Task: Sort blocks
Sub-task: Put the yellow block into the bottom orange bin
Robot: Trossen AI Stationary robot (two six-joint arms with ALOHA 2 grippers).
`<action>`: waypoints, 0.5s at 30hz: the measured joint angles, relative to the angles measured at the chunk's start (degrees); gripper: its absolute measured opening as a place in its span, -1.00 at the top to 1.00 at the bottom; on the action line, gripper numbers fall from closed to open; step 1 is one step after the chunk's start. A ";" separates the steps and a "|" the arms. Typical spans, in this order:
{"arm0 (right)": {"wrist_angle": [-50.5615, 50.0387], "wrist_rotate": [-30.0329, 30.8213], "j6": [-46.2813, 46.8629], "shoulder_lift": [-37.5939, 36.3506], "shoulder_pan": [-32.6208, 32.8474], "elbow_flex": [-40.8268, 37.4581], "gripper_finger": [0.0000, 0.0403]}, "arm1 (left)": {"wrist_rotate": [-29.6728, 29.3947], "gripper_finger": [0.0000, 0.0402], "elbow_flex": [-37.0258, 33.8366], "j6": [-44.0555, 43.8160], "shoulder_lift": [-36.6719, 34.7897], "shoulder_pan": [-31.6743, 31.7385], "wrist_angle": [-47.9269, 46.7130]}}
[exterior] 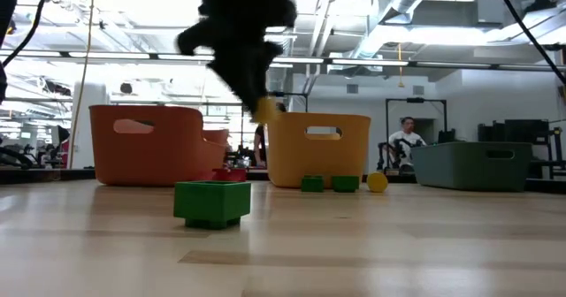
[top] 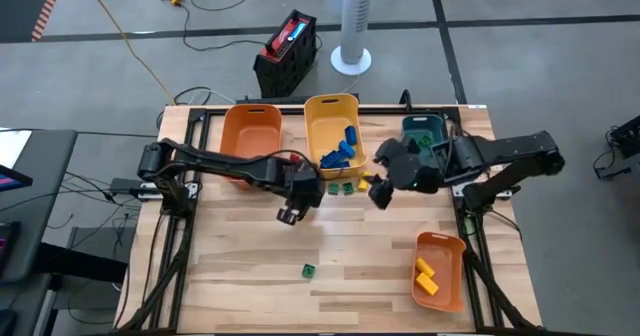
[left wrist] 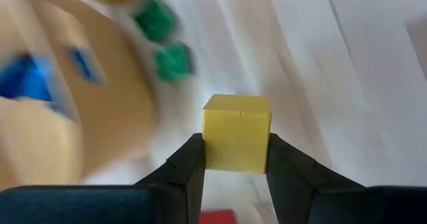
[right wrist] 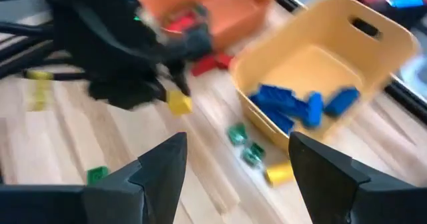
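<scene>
Small yellow plastic cube brick (left wrist: 237, 133) clamped in my left gripper (left wrist: 235, 159), raised just beside yellow plastic bin (top: 327, 116); right gripper (right wrist: 237, 161) beside bin, jaws wide, empty.

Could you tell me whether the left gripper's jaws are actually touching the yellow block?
Touching. In the left wrist view, the left gripper has both jaws pressed against opposite sides of the yellow block, with no gap on either side.

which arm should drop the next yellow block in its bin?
Left. Its hand is already shut on a yellow block, lifted above the table. The right hand is open and empty near the yellow bin, which holds blue blocks.
</scene>
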 joint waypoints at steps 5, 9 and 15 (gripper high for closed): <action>-4.42 -0.09 8.65 -2.27 1.43 0.00 -0.36 | -4.88 0.41 3.35 -4.12 -0.02 0.00 4.96; -4.38 -0.08 13.67 -2.14 2.83 -0.99 -0.36 | -8.64 0.41 3.36 -8.65 -0.02 -0.04 13.27; 6.31 -0.04 17.66 -2.39 1.84 -8.79 -0.36 | -15.99 0.41 3.36 -9.15 -0.02 -1.34 25.79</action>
